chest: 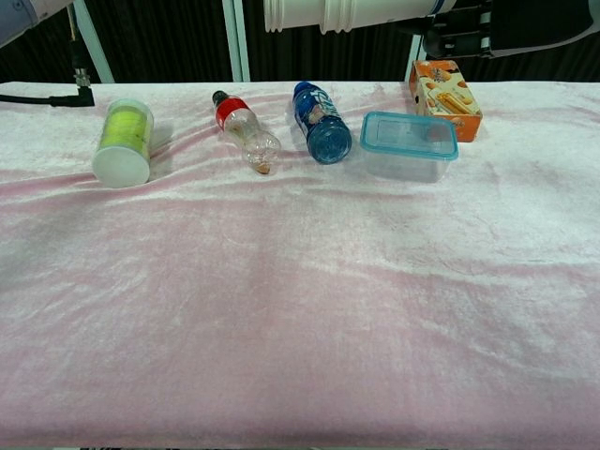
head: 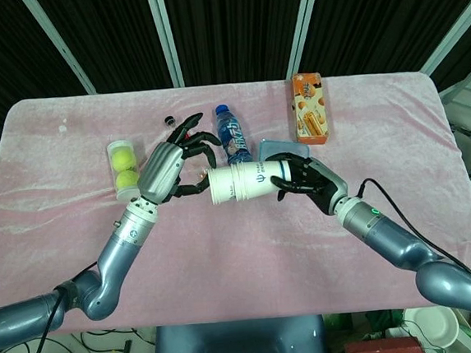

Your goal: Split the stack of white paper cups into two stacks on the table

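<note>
While the right hand grips its base, the stack of white paper cups lies sideways in the air above the tabletop's middle, open end facing the left hand, whose fingers curl at the rim.

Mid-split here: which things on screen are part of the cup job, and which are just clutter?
Job:
paper cup stack, held sideways above the table
right hand, gripping it
left hand, at its rim end

Lying about:
tennis ball tube
red-labelled bottle
blue bottle
plastic container
orange box
</note>
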Tool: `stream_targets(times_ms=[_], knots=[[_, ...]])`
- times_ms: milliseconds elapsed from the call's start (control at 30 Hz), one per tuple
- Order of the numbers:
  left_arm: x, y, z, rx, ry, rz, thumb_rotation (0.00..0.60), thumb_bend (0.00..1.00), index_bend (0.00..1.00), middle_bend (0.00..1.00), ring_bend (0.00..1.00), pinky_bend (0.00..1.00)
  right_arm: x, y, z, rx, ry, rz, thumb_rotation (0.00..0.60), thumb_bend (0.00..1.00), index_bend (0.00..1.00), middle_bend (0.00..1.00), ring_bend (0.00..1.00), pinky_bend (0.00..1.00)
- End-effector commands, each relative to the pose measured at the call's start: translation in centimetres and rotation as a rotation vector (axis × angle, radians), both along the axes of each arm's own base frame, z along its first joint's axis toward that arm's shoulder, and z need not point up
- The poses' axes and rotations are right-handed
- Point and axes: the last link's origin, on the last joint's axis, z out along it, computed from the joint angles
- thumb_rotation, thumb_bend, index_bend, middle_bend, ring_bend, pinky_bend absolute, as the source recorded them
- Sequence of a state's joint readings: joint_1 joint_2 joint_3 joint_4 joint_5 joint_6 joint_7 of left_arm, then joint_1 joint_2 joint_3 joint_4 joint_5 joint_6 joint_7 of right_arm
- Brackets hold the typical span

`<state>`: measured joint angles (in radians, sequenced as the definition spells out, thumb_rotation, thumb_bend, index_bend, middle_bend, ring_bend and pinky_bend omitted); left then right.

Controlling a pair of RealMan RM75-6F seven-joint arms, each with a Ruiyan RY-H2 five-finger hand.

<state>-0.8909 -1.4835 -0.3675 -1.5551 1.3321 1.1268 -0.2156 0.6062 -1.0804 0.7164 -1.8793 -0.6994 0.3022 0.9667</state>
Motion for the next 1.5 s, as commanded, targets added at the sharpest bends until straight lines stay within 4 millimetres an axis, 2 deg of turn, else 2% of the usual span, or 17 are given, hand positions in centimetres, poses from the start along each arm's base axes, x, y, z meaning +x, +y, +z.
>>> stream_targets(times_ms=[33, 233, 667, 900, 1100, 1300, 1500], knots=[[-0.2, 0.0, 0.1, 0.0, 0.001, 0.003, 0.6, 0.63, 0.77, 0.34, 0.0, 0.13, -0.5, -0.1, 0.3, -0.005, 0.007, -0.011, 0.6, 0.52, 0.72, 0.56, 0.64, 0.56], [-0.9, -0.1, 0.5, 0.0, 0.025, 0.005, 0.6, 0.63, 0.77, 0.34, 0.0, 0.13, -1.6, -0.4, 1.0, -0.025, 0.017, -0.034, 0.6, 0.52, 0.72, 0.56, 0.64, 0.56], [-3.1, -0.2, 2.7, -0.05, 0.08, 0.07, 0.6, 0.62, 0.75, 0.34, 0.0, 0.12, -3.8, -1.1, 2.5, -0.094, 0.125, -0.015, 0.6, 0.52, 0.73, 0.56, 0.64, 0.56], [-4.5, -0.4, 4.8, -0.119, 0.226, 0.181, 0.6, 0.6, 0.75, 0.33, 0.0, 0.1, -6.3, -1.7, 3.5, -0.225, 0.384, 0.078, 0.6, 0.52, 0.73, 0.55, 0.63, 0.56], [-5.7, 0.5, 6.5, -0.029, 0.459, 0.284, 0.6, 0.6, 0.75, 0.31, 0.0, 0.06, -7.9, -2.2, 3.7, -0.269, 0.608, 0.168, 0.6, 0.52, 0.73, 0.55, 0.63, 0.56], [-6.6, 0.4, 7.0, -0.056, 0.624, 0.424, 0.6, 0.6, 0.74, 0.31, 0.0, 0.03, -9.0, -1.3, 3.3, -0.359, 0.837, 0.284, 0.6, 0.52, 0.73, 0.54, 0.62, 0.56], [-8.2, -0.1, 7.1, -0.105, 0.758, 0.52, 0.6, 0.6, 0.74, 0.29, 0.0, 0.0, -9.3, -0.7, 2.8, -0.427, 0.985, 0.335, 0.6, 0.52, 0.73, 0.54, 0.62, 0.56]])
